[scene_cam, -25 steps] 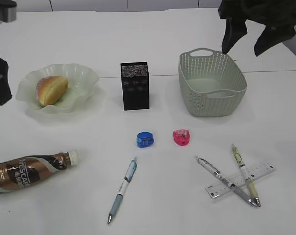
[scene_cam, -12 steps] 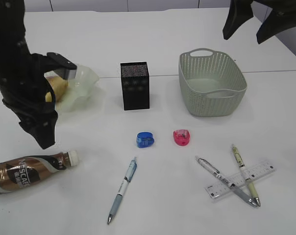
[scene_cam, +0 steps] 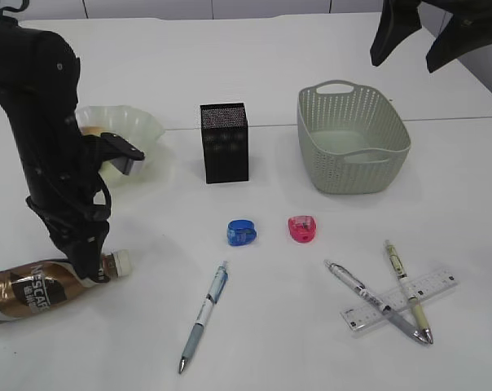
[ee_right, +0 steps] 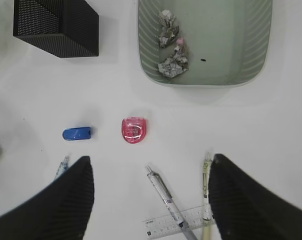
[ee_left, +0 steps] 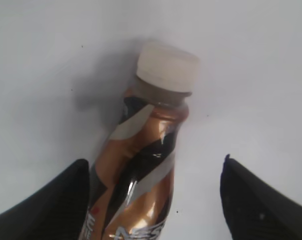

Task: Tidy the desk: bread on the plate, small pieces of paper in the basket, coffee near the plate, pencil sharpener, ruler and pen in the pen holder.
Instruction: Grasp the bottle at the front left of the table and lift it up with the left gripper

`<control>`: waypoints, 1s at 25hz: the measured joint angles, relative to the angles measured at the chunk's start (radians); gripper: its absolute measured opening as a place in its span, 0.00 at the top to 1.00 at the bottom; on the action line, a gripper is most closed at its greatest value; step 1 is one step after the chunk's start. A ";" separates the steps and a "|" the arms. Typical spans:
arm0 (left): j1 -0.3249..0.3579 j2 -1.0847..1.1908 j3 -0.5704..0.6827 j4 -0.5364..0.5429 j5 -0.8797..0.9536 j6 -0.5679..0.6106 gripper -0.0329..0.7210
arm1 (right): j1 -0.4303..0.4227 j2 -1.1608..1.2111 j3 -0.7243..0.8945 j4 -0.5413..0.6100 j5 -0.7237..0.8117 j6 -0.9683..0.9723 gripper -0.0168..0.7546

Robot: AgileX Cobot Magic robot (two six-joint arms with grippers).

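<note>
The brown coffee bottle (scene_cam: 30,291) lies on its side at the front left, white cap (ee_left: 166,67) pointing right. My left gripper (scene_cam: 90,265) is open, above the bottle's neck (ee_left: 146,145), not yet around it. The bread is mostly hidden behind my left arm on the pale green plate (scene_cam: 140,126). Blue sharpener (scene_cam: 241,232), pink sharpener (scene_cam: 301,228) and blue pen (scene_cam: 204,314) lie mid-table. A grey pen (scene_cam: 375,301) and yellow pen (scene_cam: 407,289) cross the ruler (scene_cam: 429,287). My right gripper (scene_cam: 417,37) is open, high above the basket (scene_cam: 352,138).
The black mesh pen holder (scene_cam: 224,142) stands between plate and basket. The right wrist view shows crumpled paper pieces (ee_right: 171,37) inside the basket (ee_right: 253,45), and the sharpeners (ee_right: 135,130) and pens (ee_right: 166,197) below.
My left arm has swung in from the left edge, past the plate, and come down over the coffee bottle's neck. My right arm has risen slightly.
</note>
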 joint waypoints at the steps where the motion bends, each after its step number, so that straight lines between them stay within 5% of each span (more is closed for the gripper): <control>1: 0.000 0.008 0.000 0.003 0.000 0.004 0.17 | 0.000 0.000 0.000 0.000 0.001 -0.002 0.30; 25: -0.021 0.147 -0.002 0.046 -0.083 0.035 0.28 | 0.000 0.000 0.000 -0.033 0.001 -0.005 0.30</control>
